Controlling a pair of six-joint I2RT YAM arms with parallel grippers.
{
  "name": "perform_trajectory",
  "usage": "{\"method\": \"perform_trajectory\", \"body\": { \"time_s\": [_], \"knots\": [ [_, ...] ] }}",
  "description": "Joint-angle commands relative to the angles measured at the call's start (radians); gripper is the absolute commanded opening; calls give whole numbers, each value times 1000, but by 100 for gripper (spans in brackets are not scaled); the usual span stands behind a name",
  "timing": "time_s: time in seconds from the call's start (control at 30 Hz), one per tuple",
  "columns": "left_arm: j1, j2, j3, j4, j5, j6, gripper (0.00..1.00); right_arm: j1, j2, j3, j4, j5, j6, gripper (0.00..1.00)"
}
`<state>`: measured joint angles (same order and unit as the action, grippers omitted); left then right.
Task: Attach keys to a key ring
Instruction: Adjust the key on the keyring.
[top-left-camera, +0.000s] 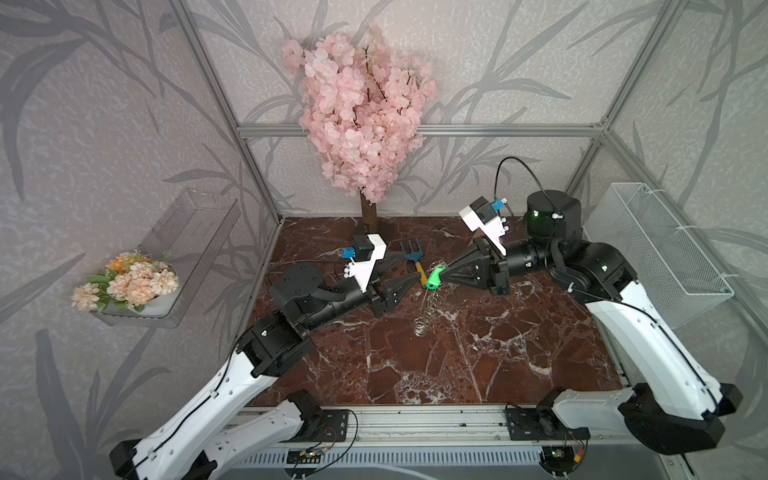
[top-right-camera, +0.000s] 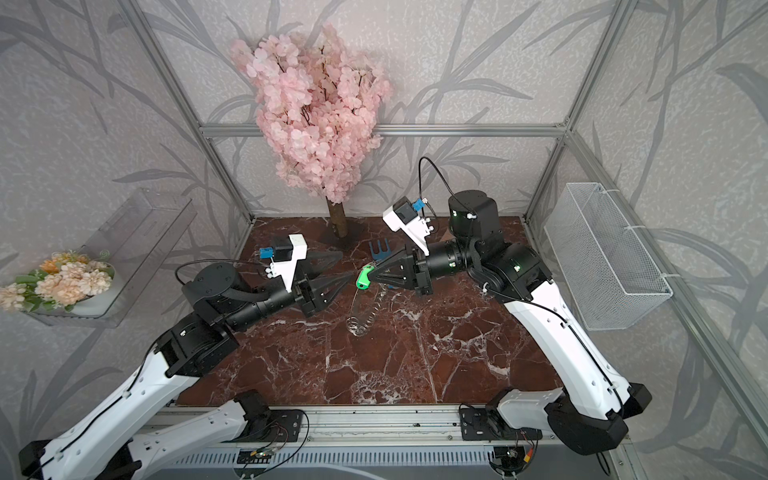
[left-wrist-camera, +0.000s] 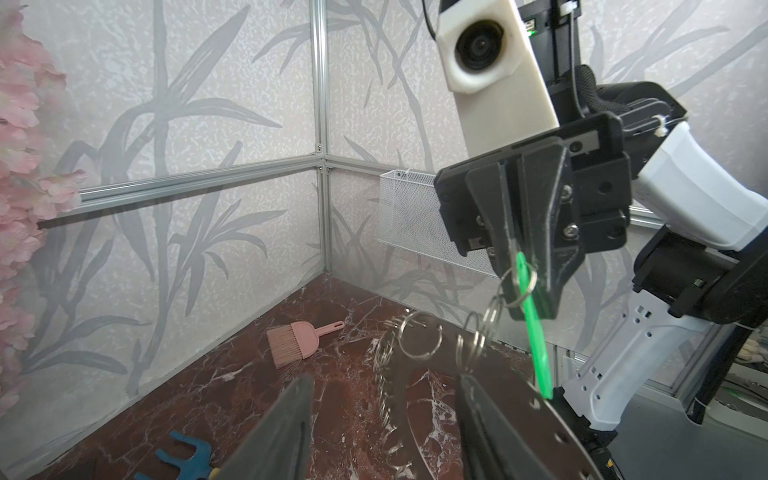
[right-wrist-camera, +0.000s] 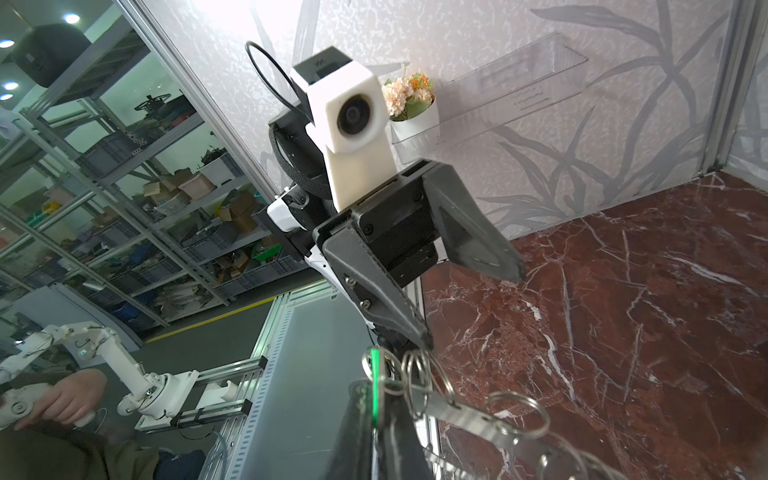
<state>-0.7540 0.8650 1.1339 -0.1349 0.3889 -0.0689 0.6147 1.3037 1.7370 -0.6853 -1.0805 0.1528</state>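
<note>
One key (top-left-camera: 434, 279) is sitting pinched by its green tag in the right gripper (top-left-camera: 445, 270) | key ring (right-wrist-camera: 461, 413) is dangling beneath it over the table (top-left-camera: 498, 353) | left gripper (right-wrist-camera: 471, 305) is gaping alongside

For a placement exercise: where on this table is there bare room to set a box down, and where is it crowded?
Free: the front half of the table, from the rail up to the ring. Crowded: mid-table, where left hand and right hand meet at the key, with fork and tree behind.
</note>
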Motion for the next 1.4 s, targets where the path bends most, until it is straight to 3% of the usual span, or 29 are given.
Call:
{"method": "perform_trajectory", "body": {
  "time_s": [0.0, 0.17, 0.3, 0.43, 0.67, 0.87, 1.1, 1.37],
  "knots": [
    [12, -4, 5, 21, 98, -16, 57, -25, 6, -1, 132, -121, 65, 0],
    [29, -26, -3, 21, 151, -23, 56, -77, 20, -58, 380, -253, 287, 0],
    [43, -58, -20, 61, 128, -23, 56, -97, 32, -100, 588, -315, 474, 0],
    [47, -50, -16, 87, 86, -2, 57, -97, 31, -106, 615, -318, 508, 0],
    [49, 17, 23, 124, 150, 31, 52, -97, 19, -140, 745, -334, 637, 0],
    [50, 16, 4, 206, 104, 66, 41, -96, 3, -188, 859, -341, 746, 0],
    [49, 24, 33, 227, 152, 77, 33, -97, -14, -211, 864, -329, 756, 0],
    [47, 43, 44, 205, 185, 66, 36, -97, -17, -217, 869, -327, 760, 0]
  ]
}}
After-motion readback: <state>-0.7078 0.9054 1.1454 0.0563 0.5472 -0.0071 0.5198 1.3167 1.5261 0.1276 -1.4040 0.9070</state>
